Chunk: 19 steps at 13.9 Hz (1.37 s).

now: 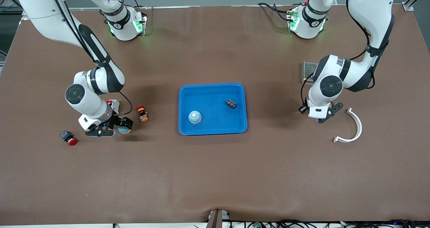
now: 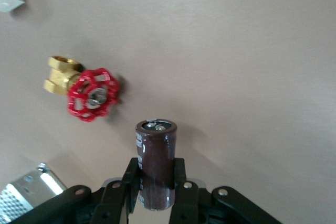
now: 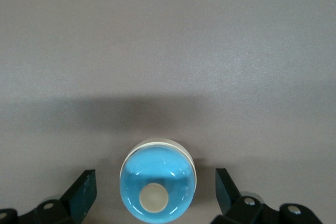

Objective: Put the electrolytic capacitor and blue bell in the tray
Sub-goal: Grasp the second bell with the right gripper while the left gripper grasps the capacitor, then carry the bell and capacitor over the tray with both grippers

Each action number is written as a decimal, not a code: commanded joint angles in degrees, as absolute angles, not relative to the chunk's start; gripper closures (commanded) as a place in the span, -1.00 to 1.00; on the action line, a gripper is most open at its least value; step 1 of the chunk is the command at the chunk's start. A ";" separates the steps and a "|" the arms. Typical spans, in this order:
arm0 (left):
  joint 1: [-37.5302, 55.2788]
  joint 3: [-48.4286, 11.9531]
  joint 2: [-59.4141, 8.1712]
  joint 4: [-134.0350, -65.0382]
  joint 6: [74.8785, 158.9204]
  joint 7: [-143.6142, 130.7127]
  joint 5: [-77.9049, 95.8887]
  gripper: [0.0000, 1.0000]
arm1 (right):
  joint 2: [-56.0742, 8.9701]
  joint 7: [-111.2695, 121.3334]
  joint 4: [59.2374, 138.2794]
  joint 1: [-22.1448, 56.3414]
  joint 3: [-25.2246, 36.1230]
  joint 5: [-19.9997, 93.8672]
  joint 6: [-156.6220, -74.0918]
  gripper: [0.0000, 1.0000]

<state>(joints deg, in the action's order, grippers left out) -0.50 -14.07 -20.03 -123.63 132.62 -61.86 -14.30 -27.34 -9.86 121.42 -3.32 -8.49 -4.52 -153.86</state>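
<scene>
Tray (image 1: 242, 97) holds one blue bell (image 1: 195, 117) and a small black part (image 1: 231, 104).

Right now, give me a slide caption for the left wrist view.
Left hand shut on a brown electrolytic capacitor above the table, near a brass valve with a red handwheel.

A robotics lab. Two white arms (image 1: 90, 93) are bolted to a table (image 1: 215, 174) under a brown mat, with cables (image 1: 302, 223) along its edge and odd test parts around a tray (image 1: 212, 131).
</scene>
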 commanded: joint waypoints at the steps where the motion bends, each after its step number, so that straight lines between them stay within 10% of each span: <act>1: 0.35 -15.29 -22.32 -119.19 132.10 -65.11 -11.43 1.00 | -27.77 -10.37 121.46 -3.96 -8.96 -5.36 -154.51 -1.00; 8: 9.57 -15.64 -29.34 -106.98 131.75 -85.75 -10.02 1.00 | -29.61 -10.55 121.55 -3.96 -8.88 -5.36 -156.53 -1.00; 10: 12.11 -15.64 -31.63 -102.94 131.75 -91.56 -10.02 1.00 | -29.79 -10.55 121.64 -3.61 -8.70 -5.36 -157.06 -0.28; 12: 15.28 -15.64 -33.91 -99.60 131.84 -96.48 -10.02 1.00 | -30.40 -10.72 121.73 -3.43 -8.70 -5.36 -157.24 0.99; 19: 22.32 -15.64 -39.02 -92.81 132.54 -108.70 -10.11 1.00 | -26.90 -20.89 121.38 0.34 -9.14 -5.19 -150.49 1.00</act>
